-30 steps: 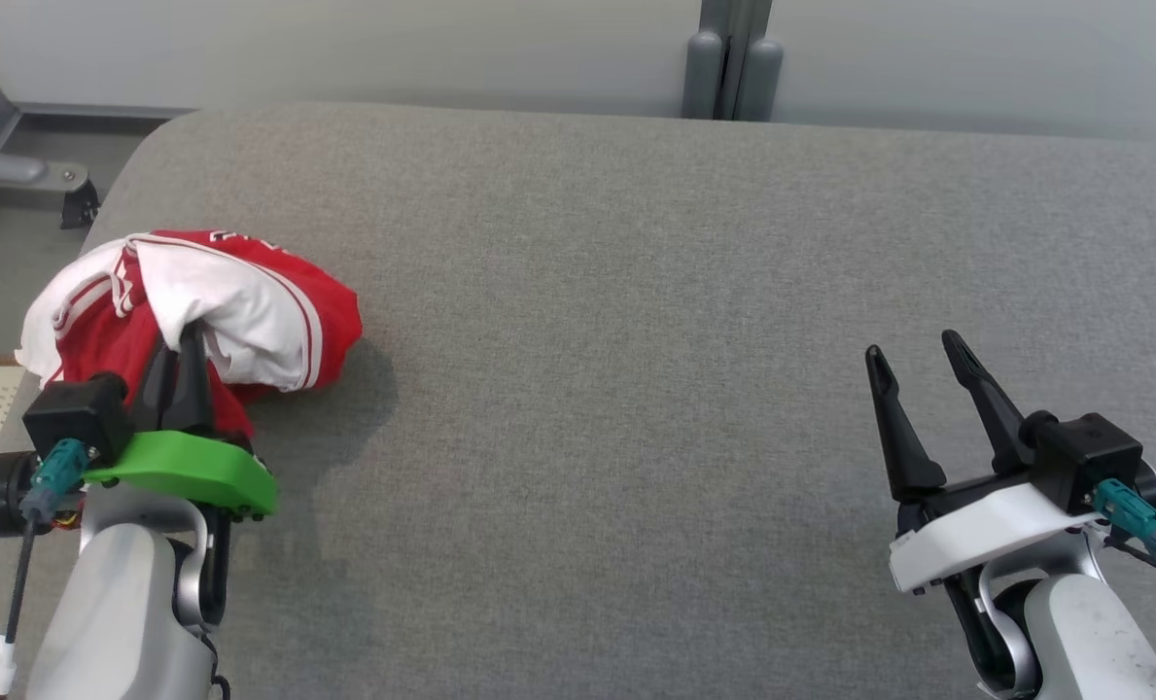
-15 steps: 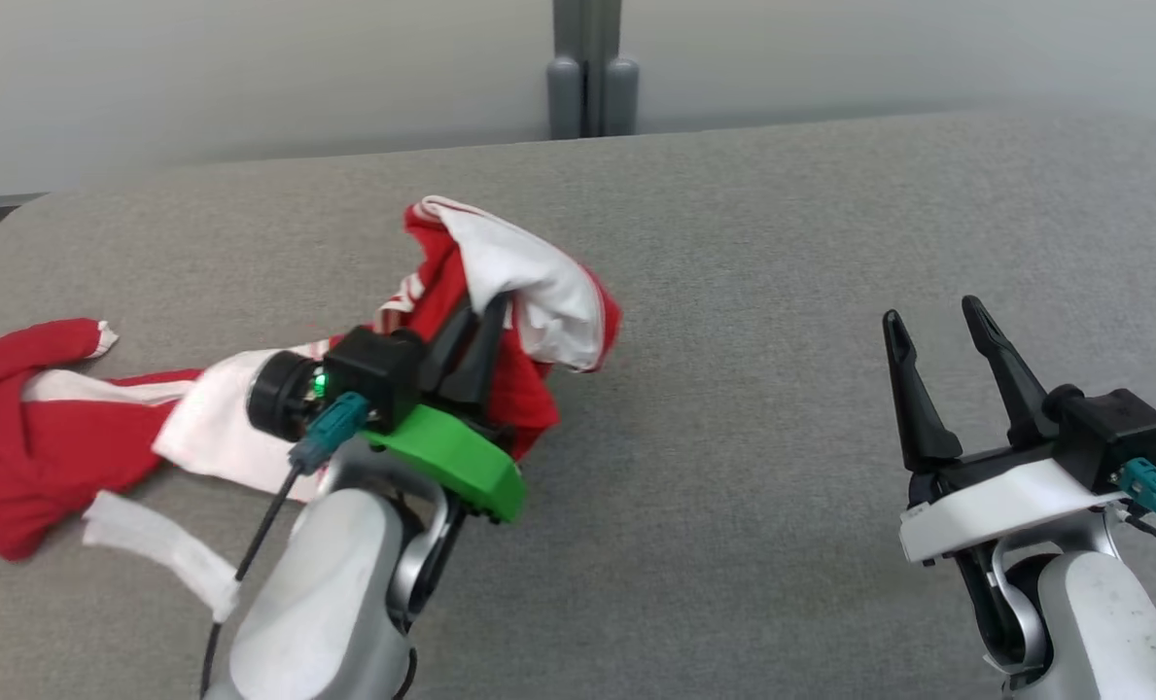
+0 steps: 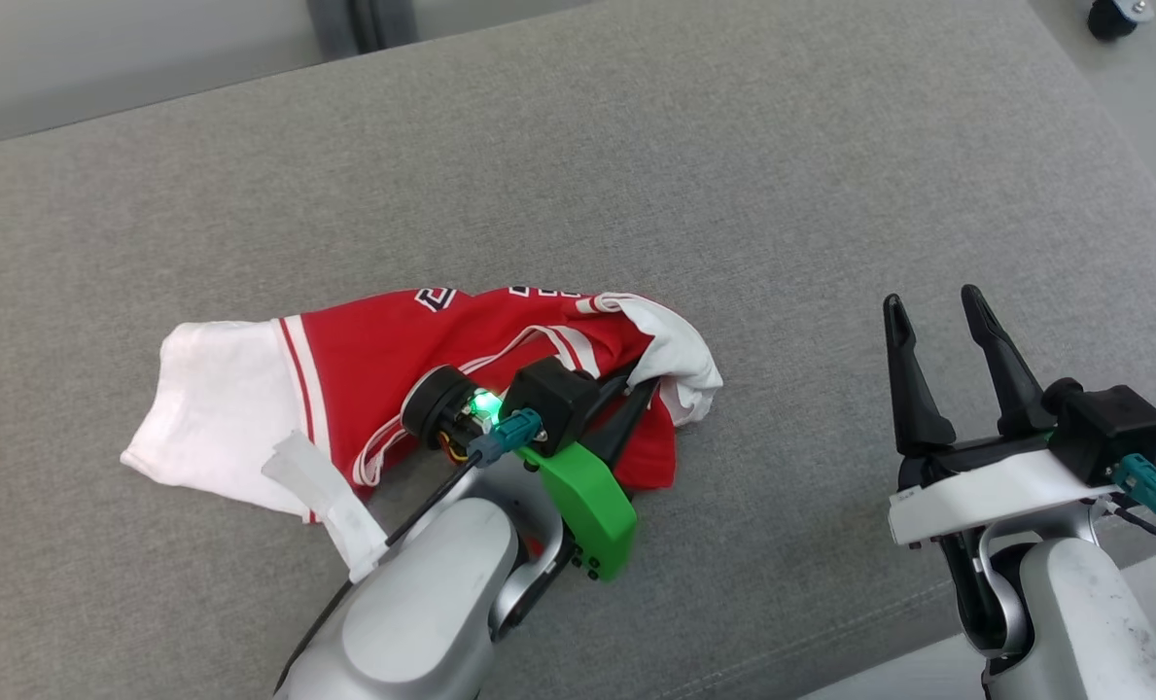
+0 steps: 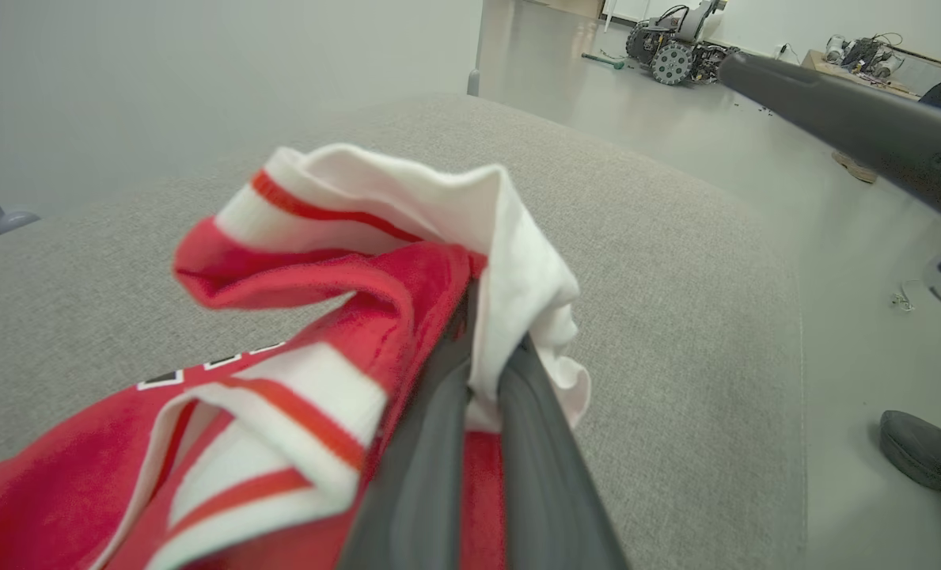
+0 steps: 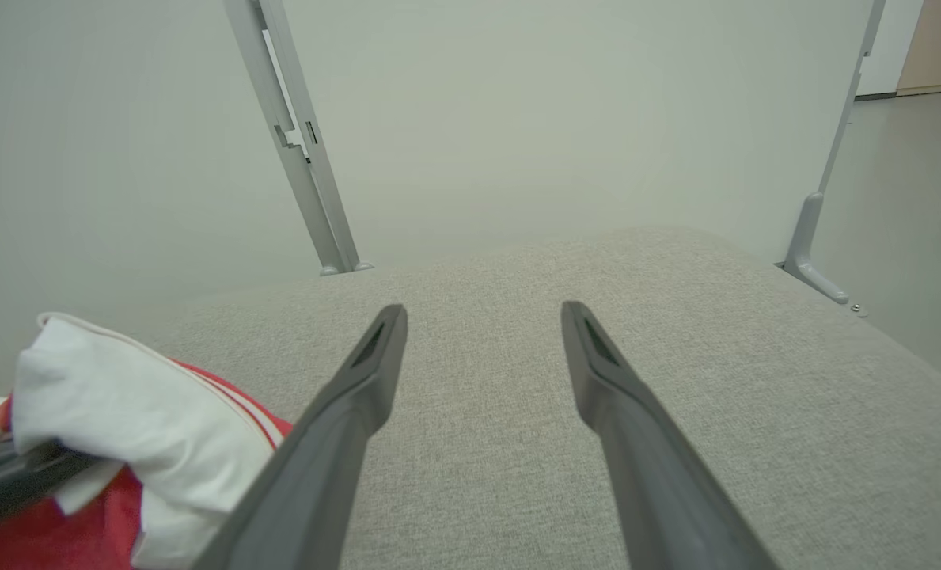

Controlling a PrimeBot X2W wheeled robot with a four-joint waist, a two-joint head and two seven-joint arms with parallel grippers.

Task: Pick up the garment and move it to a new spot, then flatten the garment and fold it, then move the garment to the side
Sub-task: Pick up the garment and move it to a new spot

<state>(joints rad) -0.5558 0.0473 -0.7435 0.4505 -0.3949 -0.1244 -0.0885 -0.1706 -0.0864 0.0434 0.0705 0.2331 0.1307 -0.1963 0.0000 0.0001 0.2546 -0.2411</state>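
Note:
The garment (image 3: 393,350), a red and white jersey, lies crumpled and partly spread on the grey padded table (image 3: 733,175), left of centre in the head view. My left gripper (image 3: 641,389) is shut on a white fold at the garment's right end, low over the table. The left wrist view shows the white cloth (image 4: 517,269) pinched between the two dark fingers (image 4: 430,475), with red fabric (image 4: 296,396) bunched to their left. My right gripper (image 3: 932,303) stands open and empty to the right of the garment, which lies at the lower left (image 5: 122,396) of the right wrist view beside those open fingers (image 5: 482,313).
The table's right edge (image 3: 1151,194) drops to the floor, where a caster (image 3: 1112,15) stands. A grey post (image 3: 354,24) rises behind the table. On the floor past the table, a shoe (image 4: 921,459) and a wheeled machine (image 4: 668,55) are in the left wrist view.
The camera has swung to the right. My left gripper has carried the garment from the table's left end toward the middle and lowered it. The right gripper stays open.

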